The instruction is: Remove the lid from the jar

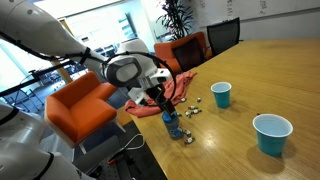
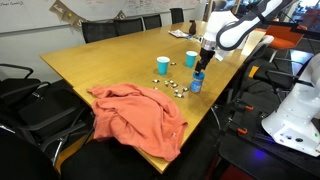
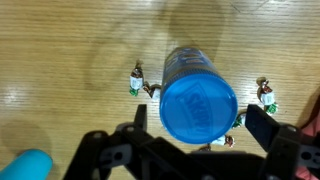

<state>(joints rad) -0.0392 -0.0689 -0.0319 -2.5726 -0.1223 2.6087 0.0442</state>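
Observation:
The jar (image 3: 185, 65) stands upright on the wooden table, seen from above in the wrist view with its blue lid (image 3: 198, 106) on top. My gripper (image 3: 200, 122) is open, with one finger on each side of the lid and a small gap on both sides. In both exterior views the gripper (image 1: 165, 103) (image 2: 203, 65) hangs right over the jar (image 1: 172, 124) (image 2: 197, 83) near the table's edge. The lid sits on the jar.
Two teal cups (image 1: 221, 94) (image 1: 272, 133) stand further along the table, also shown in an exterior view (image 2: 163, 65) (image 2: 191, 58). An orange cloth (image 2: 140, 115) lies close by. Small wrapped candies (image 3: 136, 80) (image 3: 266, 95) lie around the jar. Chairs line the table edge.

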